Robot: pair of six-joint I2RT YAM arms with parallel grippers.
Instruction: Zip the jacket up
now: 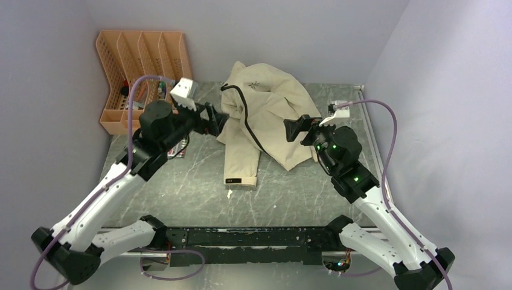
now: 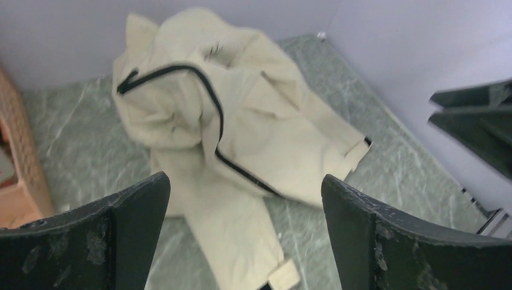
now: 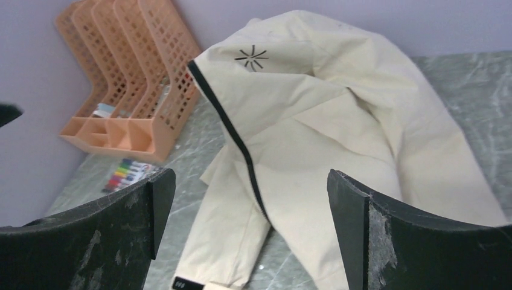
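From above, the jacket (image 1: 259, 121) lies crumpled at the back of the desk (image 1: 193, 187), one sleeve trailing toward the arms. The left gripper (image 1: 217, 118) hovers at the jacket's left edge and the right gripper (image 1: 296, 128) at its right edge. Neither has hold of anything. One orange rack (image 1: 142, 66) stands well left of the jacket.

In the left wrist view, the left gripper's jaws are spread wide and empty, framing the jacket below. One dark zipper (image 2: 217, 115) runs in a curve across the folded front. Its lower end disappears into the folds, and I cannot make out a slider.

In the right wrist view, the right gripper's jaws are likewise wide and bare. One starburst logo (image 3: 252, 57) sits beside the zipper's upper stretch. A small cluster of markers (image 3: 124, 175), too small to count, lies left of the jacket by the rack.

This looks like the approach, with zipping not yet begun. To do it well, pinch the hem on each side of the zipper and spread the front flat, so that both lower ends show before any mating is tried.
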